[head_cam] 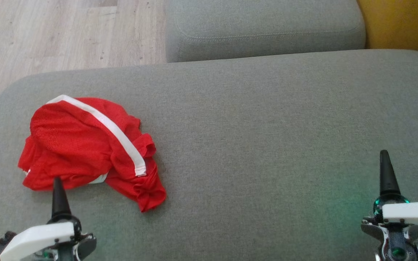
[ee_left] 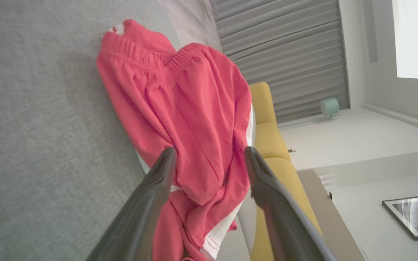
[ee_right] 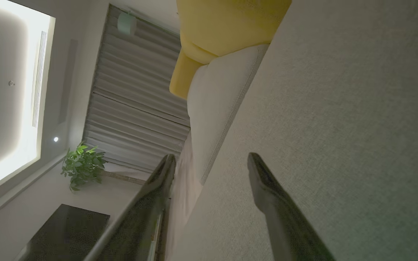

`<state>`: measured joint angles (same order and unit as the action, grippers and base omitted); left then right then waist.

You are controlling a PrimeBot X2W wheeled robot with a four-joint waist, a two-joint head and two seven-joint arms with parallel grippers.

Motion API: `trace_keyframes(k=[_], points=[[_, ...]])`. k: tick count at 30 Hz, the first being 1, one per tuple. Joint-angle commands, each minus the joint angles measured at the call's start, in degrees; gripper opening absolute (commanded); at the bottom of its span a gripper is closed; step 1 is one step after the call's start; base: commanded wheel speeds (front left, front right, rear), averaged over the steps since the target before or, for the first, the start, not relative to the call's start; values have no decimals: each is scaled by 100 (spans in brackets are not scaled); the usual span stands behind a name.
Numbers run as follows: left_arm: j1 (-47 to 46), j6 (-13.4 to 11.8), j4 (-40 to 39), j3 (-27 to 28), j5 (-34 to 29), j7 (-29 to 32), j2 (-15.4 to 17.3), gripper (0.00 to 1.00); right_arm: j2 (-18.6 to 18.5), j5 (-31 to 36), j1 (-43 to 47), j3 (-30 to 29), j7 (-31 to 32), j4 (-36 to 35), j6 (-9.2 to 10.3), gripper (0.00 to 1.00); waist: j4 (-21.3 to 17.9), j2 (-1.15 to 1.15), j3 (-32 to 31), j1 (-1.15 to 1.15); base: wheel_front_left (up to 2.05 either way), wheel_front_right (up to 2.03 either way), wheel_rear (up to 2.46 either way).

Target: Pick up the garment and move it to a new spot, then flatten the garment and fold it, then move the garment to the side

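Garment point(head_cam: 89, 145) first, quickly: red mesh with a white stripe, crumpled in a heap at the left-middle of the head view, and neither gripper has hold of it.

Now the fingers. The left gripper point(ee_left: 209, 150) has its two dark fingers point(ee_left: 147, 203) spread wide apart with nothing between them. In the left wrist view they rise from the bottom centre, and the red cloth sits just past the tips in the middle of that frame. In the head view one left finger pokes up at the lower left. Its tip overlaps the near edge of the heap, though I can't tell if it actually touches.

The right gripper point(ee_right: 212, 156) is just as wide open and empty. It's at the lower right of the head view, well apart from the garment, with bare grey fabric under it.

Going outward, everything sits on a big grey sofa cushion point(head_cam: 267, 145) that takes up most of the frame. There's a second grey cushion point(head_cam: 263, 29) at the top centre, pale wood floor point(head_cam: 67, 32) at the upper left, and something yellow point(head_cam: 401, 21) in the upper right corner.
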<state>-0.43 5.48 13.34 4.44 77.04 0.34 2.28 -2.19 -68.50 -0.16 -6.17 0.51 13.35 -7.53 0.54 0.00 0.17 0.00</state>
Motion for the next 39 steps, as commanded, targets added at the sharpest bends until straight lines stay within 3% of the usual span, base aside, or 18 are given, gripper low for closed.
trace_keyframes(k=[1, 22, 39], points=[[-289, -31, -292, 0, -229, -66, 34, 100, -41, 291, -232, 69, -77, -281, 1, 100, -2, 0, 3, 0, 0, 0, 0], [-398, -181, -778, -922, -2792, -402, 67, 100, -47, 2511, -227, 363, -415, -708, 2, 100, -24, 0, 40, 0, 0, 0, 0], [-619, -599, -689, -1864, -4324, -688, 439, 100, -52, 4085, -215, 585, -702, -815, 3, 100, -5, 0, 63, 0, 0, 0, 0]])
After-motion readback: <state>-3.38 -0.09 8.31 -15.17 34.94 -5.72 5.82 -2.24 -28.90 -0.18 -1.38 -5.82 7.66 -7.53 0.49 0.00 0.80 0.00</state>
